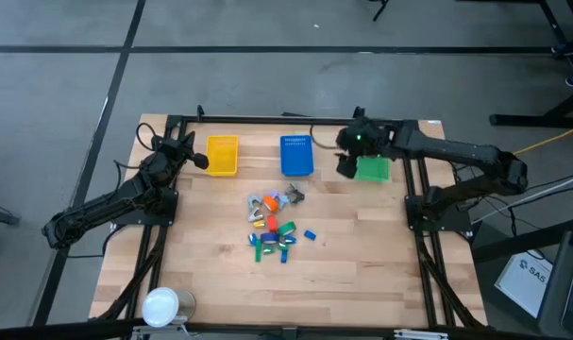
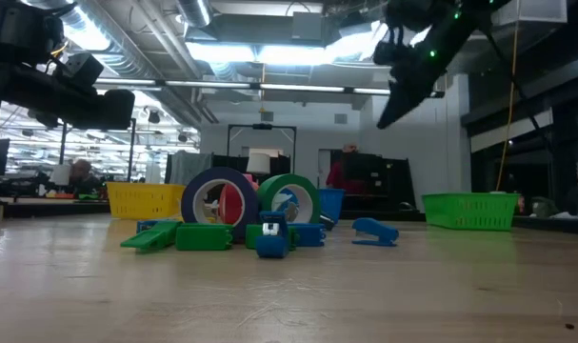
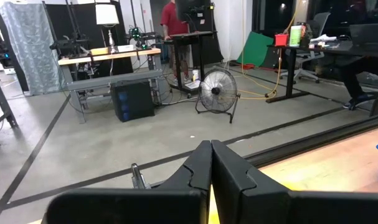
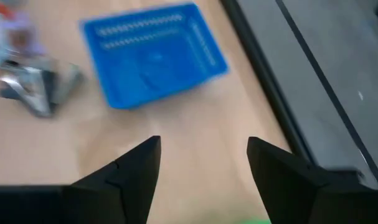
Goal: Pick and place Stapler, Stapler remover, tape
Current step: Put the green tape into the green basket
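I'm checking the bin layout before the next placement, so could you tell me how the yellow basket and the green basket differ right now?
The yellow basket sits at the table's far left, the green basket at the far right. The right gripper hangs open, empty, at the green basket's edge; the left gripper, shut, sits beside the yellow one. Both are small, rectangular, slotted bins along the far edge.

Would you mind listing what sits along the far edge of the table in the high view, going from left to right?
Left gripper → yellow basket → blue basket → right gripper → green basket.
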### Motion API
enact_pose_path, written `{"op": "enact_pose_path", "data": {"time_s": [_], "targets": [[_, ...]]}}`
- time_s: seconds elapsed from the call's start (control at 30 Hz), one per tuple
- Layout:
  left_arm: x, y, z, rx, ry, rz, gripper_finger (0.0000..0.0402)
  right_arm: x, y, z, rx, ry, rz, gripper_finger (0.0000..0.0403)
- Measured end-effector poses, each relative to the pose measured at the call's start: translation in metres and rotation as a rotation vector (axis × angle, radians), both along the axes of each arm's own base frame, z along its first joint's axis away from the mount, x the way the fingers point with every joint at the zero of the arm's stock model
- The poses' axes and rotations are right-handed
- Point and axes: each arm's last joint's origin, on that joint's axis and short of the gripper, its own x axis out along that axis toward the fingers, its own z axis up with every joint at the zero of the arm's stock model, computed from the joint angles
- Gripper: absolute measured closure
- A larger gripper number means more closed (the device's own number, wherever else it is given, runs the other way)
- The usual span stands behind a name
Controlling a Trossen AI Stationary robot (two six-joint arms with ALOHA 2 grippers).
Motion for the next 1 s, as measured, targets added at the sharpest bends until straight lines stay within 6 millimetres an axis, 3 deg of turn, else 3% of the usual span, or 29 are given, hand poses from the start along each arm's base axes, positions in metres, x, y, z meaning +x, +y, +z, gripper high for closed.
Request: {"op": "enact_pose_path", "data": {"time_s": [0.3,0.77,1.0], "targets": [[0.0,0.0,0.0,0.0,0.0,0.0,0.04,0.019,0.052,0.006,-0.015,-0.088,0.201,0.016],[0.0,0.0,0.0,0.0,0.0,0.0,0.04,0.028,0.115,0.012,0.045,-0.205,0.381,0.016],[0.0,0.0,0.0,0.0,0.0,0.0,0.04,0.043,0.14,0.0,0.065,-0.236,0.448,0.016]]}}
